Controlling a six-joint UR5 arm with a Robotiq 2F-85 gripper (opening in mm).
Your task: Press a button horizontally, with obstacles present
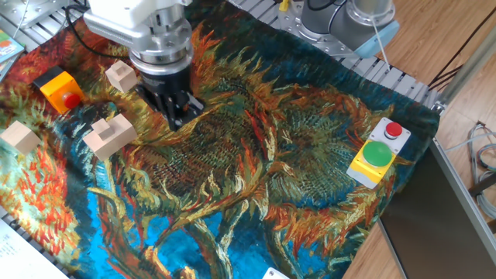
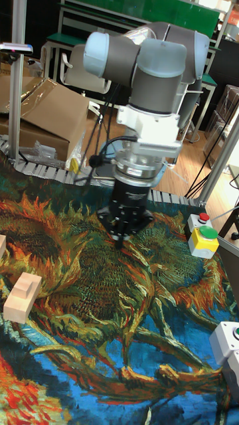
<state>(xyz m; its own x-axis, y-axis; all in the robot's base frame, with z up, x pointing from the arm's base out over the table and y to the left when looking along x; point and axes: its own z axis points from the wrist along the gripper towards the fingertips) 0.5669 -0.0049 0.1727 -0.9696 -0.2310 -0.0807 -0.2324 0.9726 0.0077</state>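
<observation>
Clearly unpressed, the button (image 1: 72,98) sits near the cloth's far left corner; the gripper (image 1: 177,118) hovers beyond the obstacles (image 1: 109,133), jaws nearly closed.

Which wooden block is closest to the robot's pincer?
The small wooden cube just left of the pincer, beside the arm. The notched block sits lower left, and the other cube lies far off at the cloth's left edge.

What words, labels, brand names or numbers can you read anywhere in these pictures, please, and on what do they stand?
No text can be read in either view.
The orange button box, the yellow-and-grey button box and the wooden blocks show no lettering.
The papers at the table edge are too blurred to read.
</observation>
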